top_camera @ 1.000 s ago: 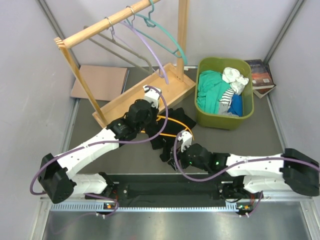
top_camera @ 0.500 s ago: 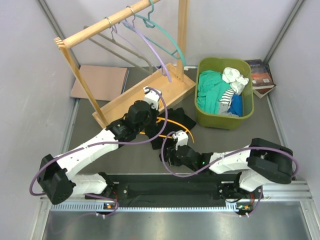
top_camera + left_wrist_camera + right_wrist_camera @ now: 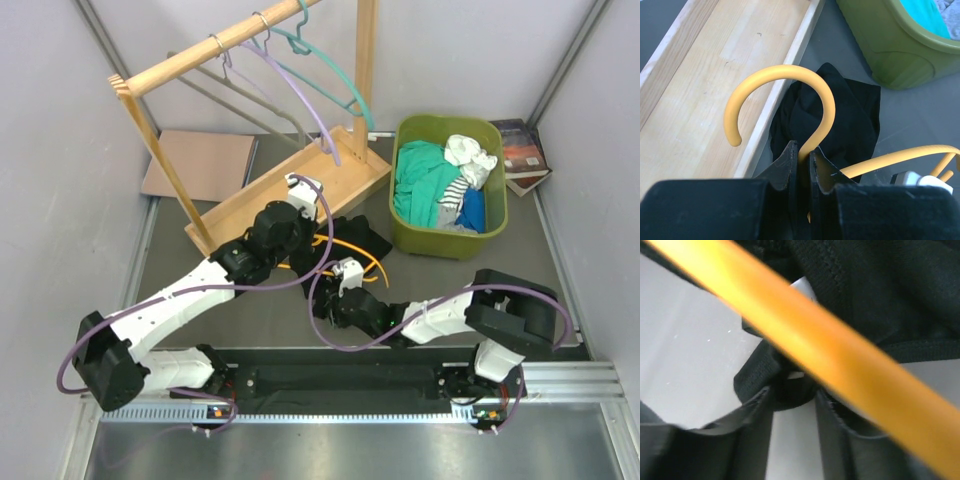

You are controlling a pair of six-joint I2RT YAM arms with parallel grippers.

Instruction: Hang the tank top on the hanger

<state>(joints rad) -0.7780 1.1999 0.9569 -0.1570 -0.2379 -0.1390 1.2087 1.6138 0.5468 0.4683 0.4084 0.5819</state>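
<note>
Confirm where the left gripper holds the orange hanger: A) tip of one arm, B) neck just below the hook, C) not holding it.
B: the left wrist view shows the left gripper shut on the hanger at its neck, right under the curved hook.

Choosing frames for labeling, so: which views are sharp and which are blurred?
Top external: evenly lit, sharp throughout. Left wrist: hanger and tank top crisp. Right wrist: the hanger is a soft, out-of-focus orange band; fabric stitching behind it is sharper.

Grey desk (image 3: 580,250) carries a wooden rack base (image 3: 250,195), green bin (image 3: 440,240), cardboard sheet (image 3: 200,160) and books (image 3: 522,150) at the far side — black tank top (image 3: 372,238) crumpled mid-desk, just beside the rack base.
</note>
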